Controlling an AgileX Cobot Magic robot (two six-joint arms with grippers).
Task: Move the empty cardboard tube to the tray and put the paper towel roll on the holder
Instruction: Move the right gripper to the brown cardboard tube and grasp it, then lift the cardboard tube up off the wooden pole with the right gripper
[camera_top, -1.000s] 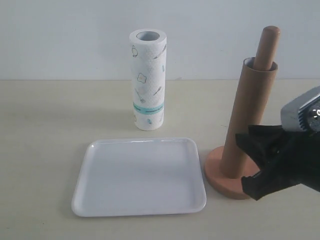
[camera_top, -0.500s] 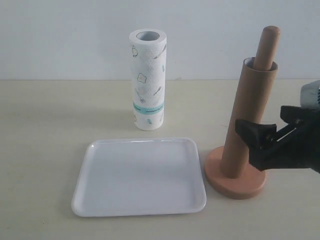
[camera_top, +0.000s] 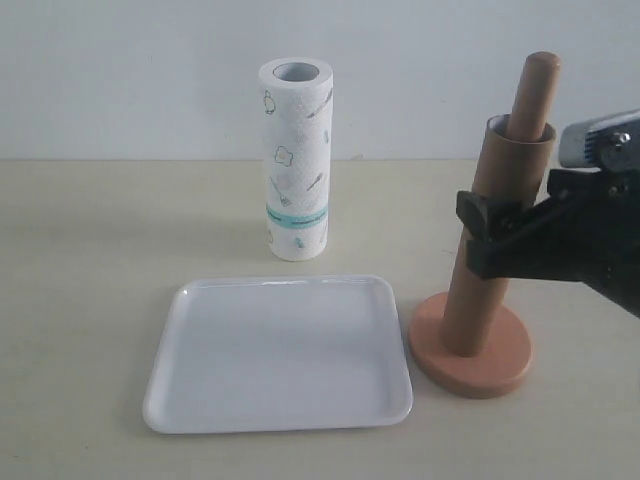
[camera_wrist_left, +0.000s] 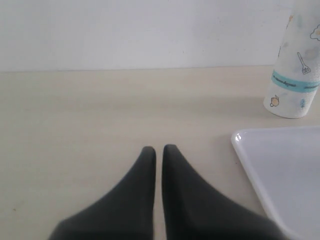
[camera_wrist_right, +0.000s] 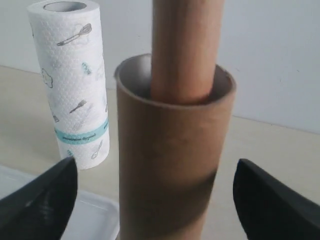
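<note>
As the worktop (camera_top: 90, 300) is read in the exterior view: twelve o'clock is taken at the far wall (camera_top: 120, 70).
empty cardboard tube (camera_top: 515, 160): found upright on the holder (camera_top: 470, 360), sleeved around the post (camera_top: 538, 90); the post's rounded top is seen above the tube's open rim.
holder: its round base is set at three o'clock of the tray (camera_top: 280, 350), just beside the rim but apart from it.
paper towel roll (camera_top: 296, 160): stood on end at twelve o'clock of the tray, apart from it and well apart from the holder.
right gripper (camera_top: 492, 232): reached in from three o'clock at the tube's upper half; its jaws are spread wide, one on either side of the tube, with clearance seen on both sides, so nothing is held.
left gripper (camera_wrist_left: 159, 150): drawn narrow, only a thin slit left between the fingers, nothing held; it is high over bare worktop, near a tray corner.
</note>
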